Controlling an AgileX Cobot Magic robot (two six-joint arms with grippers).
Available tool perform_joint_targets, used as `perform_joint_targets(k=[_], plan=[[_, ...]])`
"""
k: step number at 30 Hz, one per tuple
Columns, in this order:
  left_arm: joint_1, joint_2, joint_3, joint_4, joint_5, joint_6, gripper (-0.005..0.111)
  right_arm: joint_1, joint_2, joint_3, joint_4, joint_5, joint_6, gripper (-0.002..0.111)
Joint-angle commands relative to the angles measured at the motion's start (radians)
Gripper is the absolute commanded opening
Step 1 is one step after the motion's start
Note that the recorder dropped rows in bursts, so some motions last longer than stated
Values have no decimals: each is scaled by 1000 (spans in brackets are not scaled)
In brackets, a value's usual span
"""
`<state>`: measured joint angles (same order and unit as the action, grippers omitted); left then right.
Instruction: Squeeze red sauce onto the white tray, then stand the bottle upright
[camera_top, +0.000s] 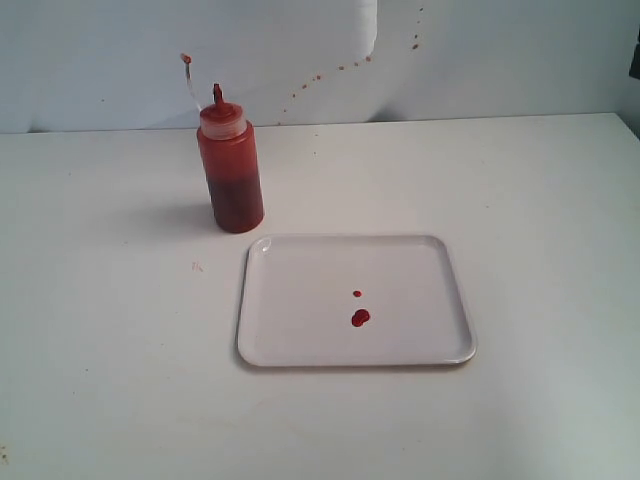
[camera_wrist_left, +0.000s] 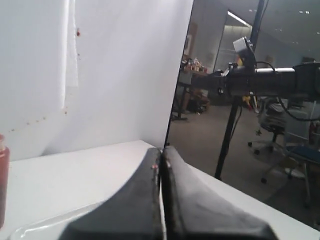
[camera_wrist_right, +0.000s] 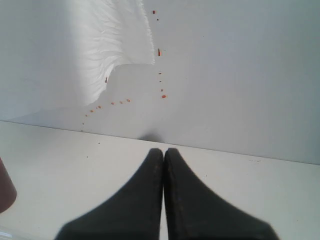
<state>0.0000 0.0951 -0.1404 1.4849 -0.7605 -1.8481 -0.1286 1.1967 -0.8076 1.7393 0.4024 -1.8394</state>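
White table (camera_top: 100, 380) and pale backdrop (camera_top: 500, 60), seen from the exterior view; neither arm appears there. The white tray (camera_top: 300, 300) lies flat near the middle of the table. The bottle (camera_top: 231, 180) stands upright just beyond the tray's far left corner, apart from its rim, roughly half full, its nozzle (camera_top: 217, 95) pointing up.

The left gripper (camera_wrist_left: 161, 165) has its jaws pressed together with nothing between them; the right gripper (camera_wrist_right: 163, 151) is likewise closed and empty. The dark red shape at the edge of the right wrist view is probably the bottle, though too little of it shows to be sure.

Red sauce (camera_top: 360, 318) sits on the tray as one larger blob with a smaller dot just behind it. Fine red specks (camera_top: 340, 68) mark the backdrop.

Judged from this layout, both parts of the task look complete. The remaining hazard is the tall, narrow bottle standing free: an arm sweeping past could tip it, and the uncapped nozzle would then leak onto the table.
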Motion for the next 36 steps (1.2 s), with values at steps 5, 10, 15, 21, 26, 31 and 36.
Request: perform_joint_targets(k=[5, 10, 15, 21, 26, 31, 36], plan=[[-27, -95, 14, -59, 184, -118, 0, -1, -2, 3, 5, 3, 1, 0], [-27, -95, 14, -81, 185, -125, 0, -1, -2, 3, 5, 3, 1, 0], [-40, -95, 14, -95, 194, -106, 0, -1, -2, 3, 5, 3, 1, 0], [-40, -95, 14, -477, 201, 336, 0, -1, -2, 3, 5, 3, 1, 0], [-40, -95, 14, -828, 267, 715, 0, -1, -2, 3, 5, 3, 1, 0], [-40, -95, 14, -1067, 451, 952, 0, -1, -2, 3, 5, 3, 1, 0], [-40, -95, 14, -1485, 703, 1534, 0, -1, -2, 3, 5, 3, 1, 0]])
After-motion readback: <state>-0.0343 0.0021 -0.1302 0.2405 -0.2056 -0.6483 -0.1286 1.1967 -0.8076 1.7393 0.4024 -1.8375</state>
